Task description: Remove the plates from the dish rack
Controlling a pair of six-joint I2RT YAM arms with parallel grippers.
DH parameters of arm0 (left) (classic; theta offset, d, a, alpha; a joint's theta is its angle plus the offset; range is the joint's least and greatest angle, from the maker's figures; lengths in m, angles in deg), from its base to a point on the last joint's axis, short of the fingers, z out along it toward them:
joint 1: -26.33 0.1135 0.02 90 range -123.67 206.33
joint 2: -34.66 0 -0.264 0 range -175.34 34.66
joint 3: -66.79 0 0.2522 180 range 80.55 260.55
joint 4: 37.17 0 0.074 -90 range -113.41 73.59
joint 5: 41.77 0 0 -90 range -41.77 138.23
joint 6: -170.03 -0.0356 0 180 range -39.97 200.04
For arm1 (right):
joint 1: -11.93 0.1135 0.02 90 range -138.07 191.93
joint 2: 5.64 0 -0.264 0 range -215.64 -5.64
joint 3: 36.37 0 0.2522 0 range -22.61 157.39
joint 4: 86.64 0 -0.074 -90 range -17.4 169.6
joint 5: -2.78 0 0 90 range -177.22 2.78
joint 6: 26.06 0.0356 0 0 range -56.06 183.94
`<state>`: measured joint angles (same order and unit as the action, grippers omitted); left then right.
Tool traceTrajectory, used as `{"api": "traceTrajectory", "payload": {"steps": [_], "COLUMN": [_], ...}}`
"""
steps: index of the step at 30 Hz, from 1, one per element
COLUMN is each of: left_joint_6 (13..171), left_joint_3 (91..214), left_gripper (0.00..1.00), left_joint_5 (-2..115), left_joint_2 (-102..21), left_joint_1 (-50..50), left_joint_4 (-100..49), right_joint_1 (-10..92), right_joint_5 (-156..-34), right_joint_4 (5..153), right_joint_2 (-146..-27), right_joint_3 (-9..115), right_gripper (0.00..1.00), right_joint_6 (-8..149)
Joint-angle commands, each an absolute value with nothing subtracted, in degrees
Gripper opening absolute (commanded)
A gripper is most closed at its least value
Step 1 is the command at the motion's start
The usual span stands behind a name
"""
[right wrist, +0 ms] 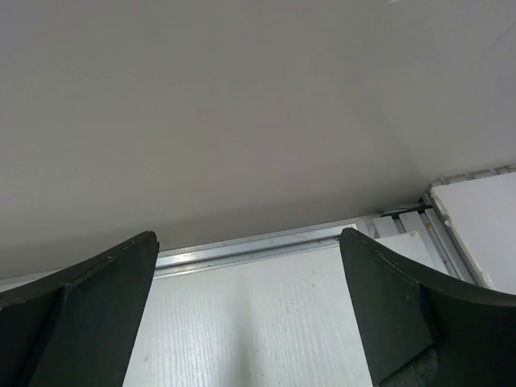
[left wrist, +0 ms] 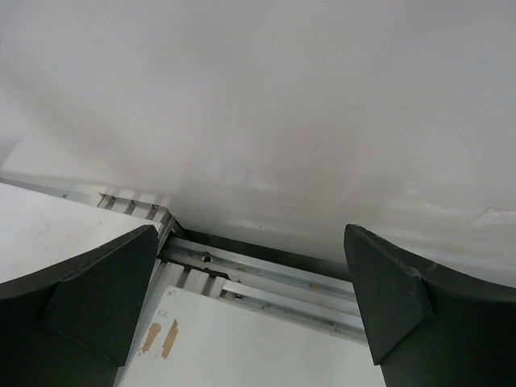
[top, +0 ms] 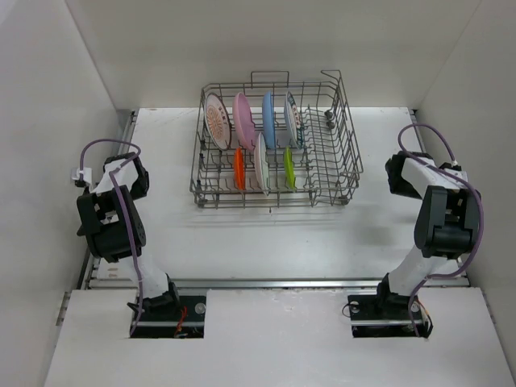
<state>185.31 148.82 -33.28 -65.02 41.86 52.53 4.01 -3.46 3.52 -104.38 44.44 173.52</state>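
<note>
Small round coloured plates [top: 242, 121] stood untouched in the grey wire dish rack [top: 334, 165] — black left gripper [left wrist: 251, 242] and right gripper [right wrist: 248, 242] gaped empty, a reach apparently due.

the grey metal wire dish rack [top: 339, 161] sits far-centre on the white table [top: 266, 242]. upright in its back row, left to right: red-patterned white plate [top: 216, 121], pink plate [top: 243, 119], blue plate [top: 268, 119], teal-rimmed white plate [top: 291, 119]. front row: orange plate [top: 239, 167], ringed white plate [top: 260, 165], lime green plate [top: 289, 167].

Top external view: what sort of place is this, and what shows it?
Probably a robot lab cell: white walls box in a table, left arm and right arm bolted on, one dish rack.
</note>
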Motion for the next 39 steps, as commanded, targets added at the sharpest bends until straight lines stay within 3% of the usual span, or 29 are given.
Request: {"api": "traceTrajectory", "payload": {"steps": [1, 7, 10, 14, 18, 19, 20, 22, 24, 26, 27, 28, 29, 32, 35, 39], "left_joint_6": [185.7, 180.7, 162.2, 153.1, 139.6, 123.6, 108.1, 88.7, 79.5, 72.6, 70.0, 69.9, 69.9, 66.2, 66.2, 64.8], "left_joint_3": [149.2, 151.3, 165.6, 176.0, 195.1, 205.1, 207.7, 204.4, 195.6, 193.4, 196.4, 199.6, 203.8, 204.6, 198.7, 186.6], "left_gripper": [1.00, 1.00, 1.00, 1.00, 1.00, 1.00, 1.00, 1.00, 1.00, 1.00, 1.00, 1.00, 1.00, 1.00, 1.00, 1.00], "left_joint_5": [-35.0, -37.2, -39.4, -44.6, -45.7, -43.4, -26.6, 7.3, 31.1, 42.9, 46.4, 50.5, 51.8, 49.9, 47.7, 44.4], "left_joint_2": [-64.6, -64.4, -66.8, -64.3, -61.9, -61.9, -59.8, -53.0, -41.4, -38.6, -40.6, -42.3, -44.2, -50.6, -50.9, -47.7], "left_joint_1": [42.1, 41.6, 40.8, 35.3, 23.8, 21.7, 20.4, 23.3, 22.5, 20.4, 19.6, 19.6, 19.0, 16.8, 16.7, 14.9], "left_joint_4": [67.6, 67.6, 67.6, 67.6, 67.6, 61.5, 41.5, 33.5, 23.4, 21.9, 25.9, 30.4, 38.3, 48.5, 47.3, 38.0], "right_joint_1": [3.6, 3.6, 4.5, 8.6, 21.2, 27.3, 30.1, 37.6, 41.4, 44.3, 44.4, 44.4, 45.0, 45.0, 45.0, 45.0], "right_joint_5": [-2.2, -2.2, -1.4, 0.0, 3.3, 6.0, 6.9, 7.4, 5.4, -6.0, -17.7, -33.0, -52.7, -75.2, -83.7, -86.4], "right_joint_4": [0.3, 0.3, 0.3, 0.3, 0.3, 0.3, 0.3, 0.3, 0.3, 10.4, 21.8, 30.6, 40.6, 51.8, 50.4, 41.5], "right_joint_2": [-104.3, -102.9, -98.1, -94.6, -94.0, -95.6, -96.6, -99.1, -103.8, -107.1, -105.6, -102.8, -99.7, -90.7, -92.7, -99.5], "right_joint_3": [46.3, 48.0, 54.4, 61.3, 72.6, 77.1, 79.6, 87.2, 92.9, 100.1, 98.0, 94.4, 87.0, 80.3, 78.6, 80.2], "right_gripper": [1.00, 1.00, 1.00, 1.00, 1.00, 1.00, 1.00, 1.00, 1.00, 1.00, 1.00, 1.00, 1.00, 1.00, 0.99, 0.75], "right_joint_6": [174.9, 169.7, 163.2, 155.1, 143.7, 141.1, 136.2, 131.4, 122.3, 105.9, 77.3, 70.0, 68.0, 71.2, 72.9, 73.5]}}
